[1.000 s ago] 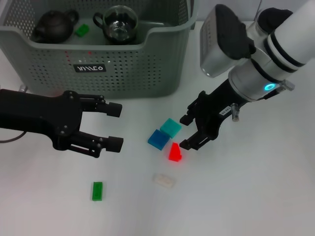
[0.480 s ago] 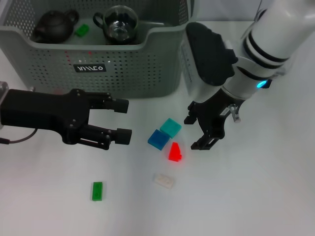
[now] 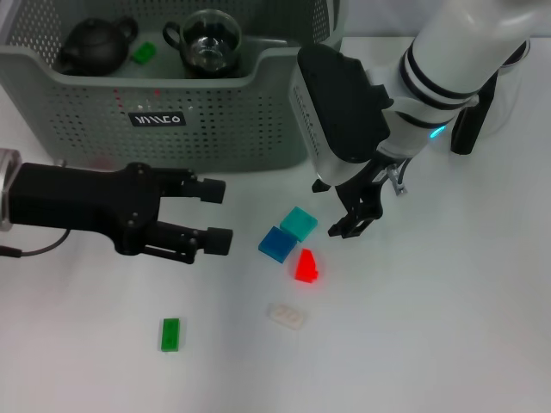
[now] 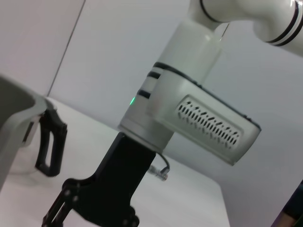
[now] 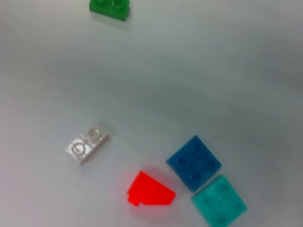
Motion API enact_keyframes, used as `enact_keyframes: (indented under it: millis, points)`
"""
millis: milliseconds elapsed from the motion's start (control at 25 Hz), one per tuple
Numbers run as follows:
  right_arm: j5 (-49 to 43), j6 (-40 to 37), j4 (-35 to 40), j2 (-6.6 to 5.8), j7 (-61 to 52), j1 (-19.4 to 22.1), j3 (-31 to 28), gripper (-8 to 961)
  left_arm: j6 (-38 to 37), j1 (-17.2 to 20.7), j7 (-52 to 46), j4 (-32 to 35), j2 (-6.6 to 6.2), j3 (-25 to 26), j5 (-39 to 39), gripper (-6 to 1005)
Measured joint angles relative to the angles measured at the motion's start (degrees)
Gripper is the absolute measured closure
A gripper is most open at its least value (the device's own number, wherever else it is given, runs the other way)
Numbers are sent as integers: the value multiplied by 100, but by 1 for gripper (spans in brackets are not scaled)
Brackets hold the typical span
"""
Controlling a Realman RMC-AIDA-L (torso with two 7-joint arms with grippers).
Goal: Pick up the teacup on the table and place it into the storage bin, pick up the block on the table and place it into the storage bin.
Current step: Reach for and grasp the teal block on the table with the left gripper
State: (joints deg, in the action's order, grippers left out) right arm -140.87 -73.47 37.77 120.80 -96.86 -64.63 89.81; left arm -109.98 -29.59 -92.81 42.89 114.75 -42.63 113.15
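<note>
While a green block (image 3: pixel 170 334) lies nearest on the surface (image 3: pixel 448 327), white (image 3: pixel 287 316), red (image 3: pixel 305 266), blue (image 3: pixel 277 244) and teal (image 3: pixel 299 223) blocks cluster beyond. Left claw (image 3: pixel 215 215) hovers open, empty; right claw (image 3: pixel 344 211), parted, hangs beside teal. Farthest, the bin (image 3: pixel 215 120) holds teacup (image 3: pixel 207 39) and teapot (image 3: pixel 93 46).

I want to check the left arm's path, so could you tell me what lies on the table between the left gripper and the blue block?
In the head view, only bare white table lies between the open left gripper and the blue block.
</note>
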Motion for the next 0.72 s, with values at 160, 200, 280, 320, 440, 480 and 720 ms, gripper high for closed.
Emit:
enact_keyframes:
  millis: [160, 200, 280, 320, 440, 480, 720]
  points:
    - [300, 160, -96, 7, 48, -1, 219, 268, -3, 46, 0, -5, -83, 42, 111, 110]
    - [384, 212, -128, 10, 58, -2, 293, 268, -5, 58, 0, -7, -101, 43, 116, 110]
    - [521, 310, -182, 14, 76, -3, 412, 268, -13, 85, 0, -9, -111, 44, 116, 110]
    - [570, 356, -200, 17, 83, -3, 464, 268, -14, 89, 0, -9, -114, 43, 116, 110]
    - [661, 487, -221, 20, 99, -4, 583, 268, -3, 100, 0, -9, -122, 31, 125, 110]
    - [674, 536, -224, 21, 101, -4, 620, 268, -3, 100, 0, -9, -122, 31, 125, 110]
    - [685, 761, -359, 39, 150, -3, 719, 268, 3, 110, 0, -9, -126, 48, 140, 110]
